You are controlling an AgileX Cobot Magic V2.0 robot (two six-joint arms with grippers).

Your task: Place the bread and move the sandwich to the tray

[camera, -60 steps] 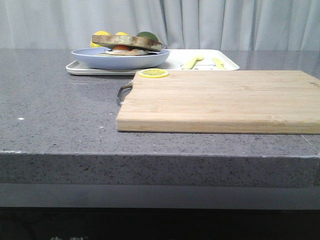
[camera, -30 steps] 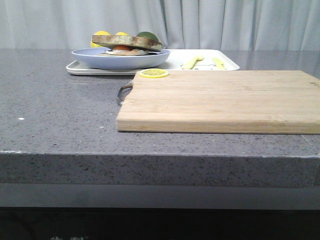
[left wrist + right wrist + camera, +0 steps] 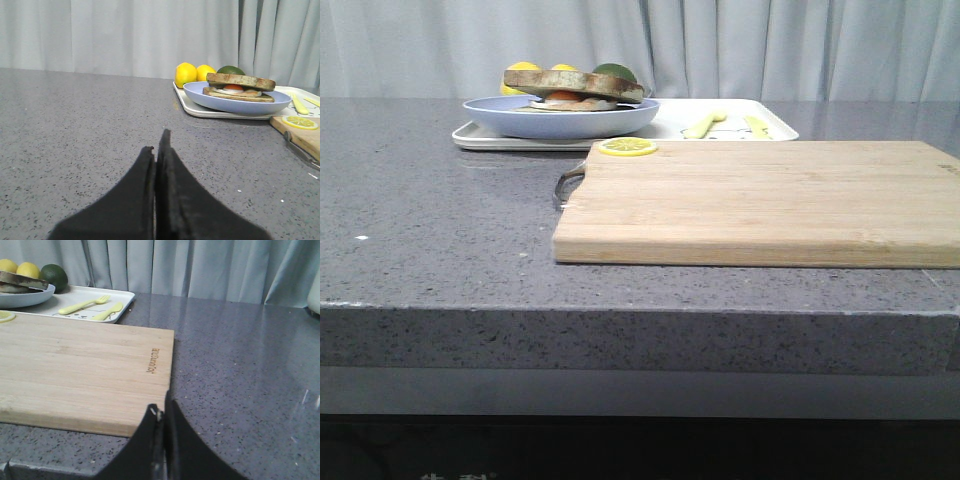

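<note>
The whole sandwich (image 3: pixel 22 283) in frame.

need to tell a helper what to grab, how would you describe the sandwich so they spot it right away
Find the white tray at the back of the grey counter; a light blue plate sits on its left end. The sandwich lies in that plate: two brown-crusted slices with fried egg between, unlike the whole yellow lemons behind it.

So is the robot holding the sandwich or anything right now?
No, nothing. The left gripper and right gripper are both shut and empty, while the sandwich sits on the blue plate.
</note>
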